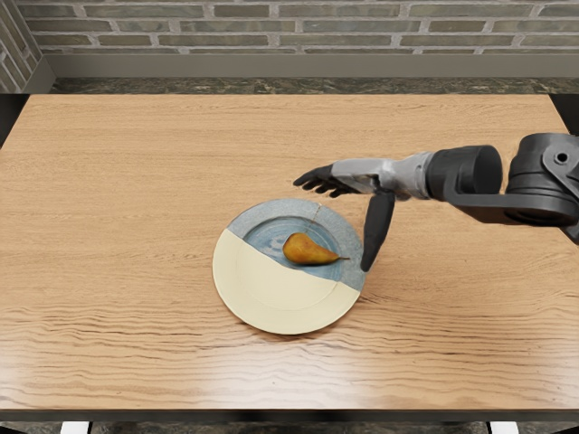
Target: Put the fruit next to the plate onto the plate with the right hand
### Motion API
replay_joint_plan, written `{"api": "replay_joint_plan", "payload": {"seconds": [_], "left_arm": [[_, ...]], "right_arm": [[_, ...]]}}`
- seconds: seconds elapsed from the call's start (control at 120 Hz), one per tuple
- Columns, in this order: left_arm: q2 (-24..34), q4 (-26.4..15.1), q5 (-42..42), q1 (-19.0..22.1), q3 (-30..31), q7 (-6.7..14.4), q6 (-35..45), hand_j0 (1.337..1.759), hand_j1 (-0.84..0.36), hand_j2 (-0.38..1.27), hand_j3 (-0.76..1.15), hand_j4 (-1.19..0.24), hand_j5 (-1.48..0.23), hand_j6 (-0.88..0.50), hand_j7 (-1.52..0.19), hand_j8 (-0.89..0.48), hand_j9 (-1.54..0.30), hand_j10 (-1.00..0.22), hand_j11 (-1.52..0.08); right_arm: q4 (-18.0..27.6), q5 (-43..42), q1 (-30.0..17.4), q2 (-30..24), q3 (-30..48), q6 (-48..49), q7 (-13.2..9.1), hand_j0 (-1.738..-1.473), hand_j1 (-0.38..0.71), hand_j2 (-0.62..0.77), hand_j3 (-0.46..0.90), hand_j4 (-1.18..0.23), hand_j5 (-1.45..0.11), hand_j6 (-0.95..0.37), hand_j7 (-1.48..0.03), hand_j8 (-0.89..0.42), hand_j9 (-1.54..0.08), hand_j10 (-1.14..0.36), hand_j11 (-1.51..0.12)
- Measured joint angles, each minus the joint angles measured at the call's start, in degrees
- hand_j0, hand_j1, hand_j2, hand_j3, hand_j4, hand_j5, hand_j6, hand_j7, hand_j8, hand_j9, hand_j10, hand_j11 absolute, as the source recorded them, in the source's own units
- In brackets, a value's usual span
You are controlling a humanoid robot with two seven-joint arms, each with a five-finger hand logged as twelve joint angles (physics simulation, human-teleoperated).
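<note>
An orange-brown pear [306,250] lies on its side on the blue half of a round cream-and-blue plate [262,294], stem pointing right. My right hand [348,203] hovers over the plate's far right rim, just above and right of the pear. Its fingers [318,180] stretch out to the left and the thumb [376,231] hangs down beside the plate's right edge. The hand is open and holds nothing. The right arm [479,176] comes in from the right edge.
The plate sits near the middle of a wooden table [127,199]. A brick wall [289,27] runs behind the table's far edge.
</note>
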Motion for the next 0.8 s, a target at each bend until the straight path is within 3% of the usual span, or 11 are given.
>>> {"api": "replay_joint_plan", "payload": {"seconds": [0.15, 0.25, 0.8], "left_arm": [[0.00, 0.00, 0.00, 0.01, 0.00, 0.00, 0.00, 1.658, 0.33, 0.00, 0.00, -0.02, -0.02, -0.02, -0.02, -0.02, -0.02, -0.02, -0.02], [0.00, 0.00, 0.00, -0.01, -0.01, 0.00, 0.00, 1.658, 0.33, 0.00, 0.00, -0.02, -0.02, -0.02, -0.02, -0.02, -0.02, -0.02, -0.02], [0.00, -0.61, -0.08, -0.34, -0.44, 0.00, -0.26, 1.658, 0.33, 0.00, 0.00, -0.01, -0.02, -0.01, -0.02, -0.01, -0.02, -0.01, -0.02]], "right_arm": [[-0.82, 7.36, -0.03, -10.61, 1.72, 3.97, 0.00, -1.658, -0.31, 0.02, 0.00, -0.04, -0.06, -0.03, -0.06, -0.02, -0.06, -0.03, -0.06], [-1.88, 10.17, -0.05, -14.10, 1.94, 4.73, 0.00, -1.658, -0.33, 0.01, 0.00, -0.03, -0.04, -0.02, -0.04, -0.01, -0.04, -0.02, -0.04], [-2.55, 11.82, -0.22, -15.83, 1.47, 5.21, 0.00, -1.658, -0.35, 0.00, 0.00, 0.00, 0.00, 0.00, 0.00, 0.00, 0.00, 0.00, 0.00]]}}
